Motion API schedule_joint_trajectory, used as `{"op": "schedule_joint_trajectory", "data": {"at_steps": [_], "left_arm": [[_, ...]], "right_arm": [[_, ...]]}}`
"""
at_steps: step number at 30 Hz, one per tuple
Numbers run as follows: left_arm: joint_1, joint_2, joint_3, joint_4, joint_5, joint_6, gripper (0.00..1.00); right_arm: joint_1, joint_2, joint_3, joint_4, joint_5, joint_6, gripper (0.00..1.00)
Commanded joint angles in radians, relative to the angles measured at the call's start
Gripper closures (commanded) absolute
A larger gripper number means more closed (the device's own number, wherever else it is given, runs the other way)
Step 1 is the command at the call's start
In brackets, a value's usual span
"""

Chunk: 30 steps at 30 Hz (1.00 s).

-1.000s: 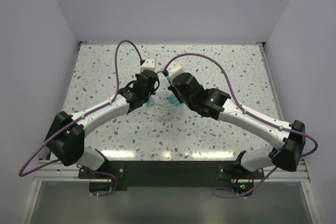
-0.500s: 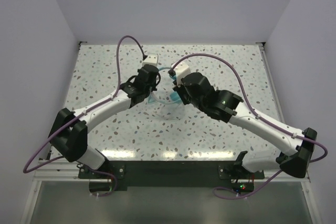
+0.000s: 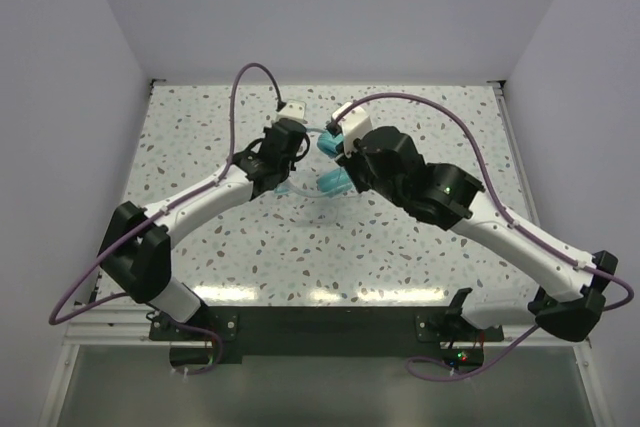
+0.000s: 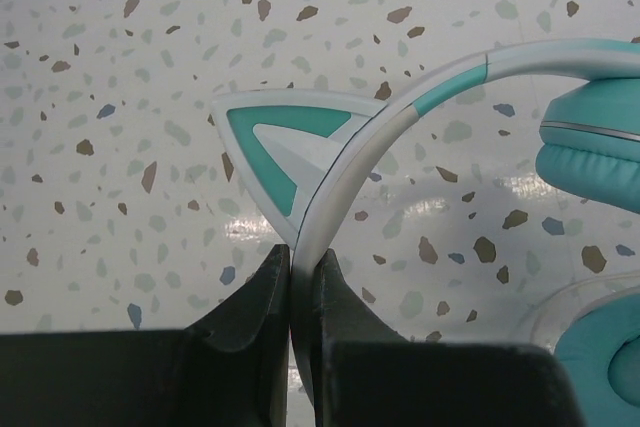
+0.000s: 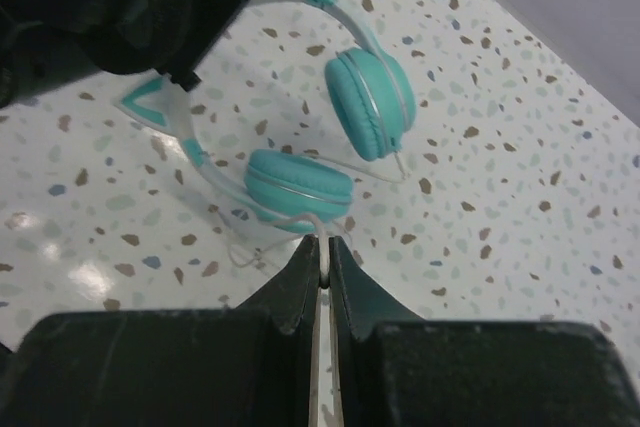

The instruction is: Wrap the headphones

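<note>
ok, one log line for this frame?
left gripper: shut on headband beside cat ear | right gripper: shut on cable | headphones: cable loose, not wrapped

No legible text, label or number anywhere.

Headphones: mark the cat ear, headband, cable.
cat ear (image 4: 285, 152), left wrist view, middle of the ear.
headband (image 4: 345, 177), left wrist view, white stretch beside the ear.
cable (image 5: 319, 252), right wrist view, bottom-centre stretch.

White speckled table (image 3: 180, 137), glare patches near front edge; headphones (image 3: 334, 180) at centre, contact unclear.
</note>
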Motion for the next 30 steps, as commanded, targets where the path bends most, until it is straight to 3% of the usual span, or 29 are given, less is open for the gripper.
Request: {"op": "schedule_joint_trajectory", "data": {"at_steps": [1, 7, 18, 26, 30], "left_arm": [[-0.006, -0.04, 0.077, -0.014, -0.027, 0.075, 1.0], [-0.029, -0.071, 0.103, -0.078, 0.058, 0.151, 1.0], [-0.071, -0.125, 0.058, -0.103, 0.344, 0.203, 1.0], [-0.126, -0.112, 0.015, -0.057, 0.388, 0.155, 1.0], [-0.134, -0.089, 0.006, -0.025, 0.353, 0.062, 1.0]], "right_arm": [[-0.008, 0.057, 0.029, -0.066, 0.212, -0.092, 1.0], [-0.052, 0.102, 0.05, -0.064, 0.298, -0.149, 1.0], [-0.128, 0.149, 0.128, 0.048, 0.122, -0.186, 1.0], [-0.131, 0.148, 0.145, 0.081, -0.021, -0.129, 1.0], [-0.129, 0.137, 0.153, 0.091, -0.084, -0.077, 1.0]]}}
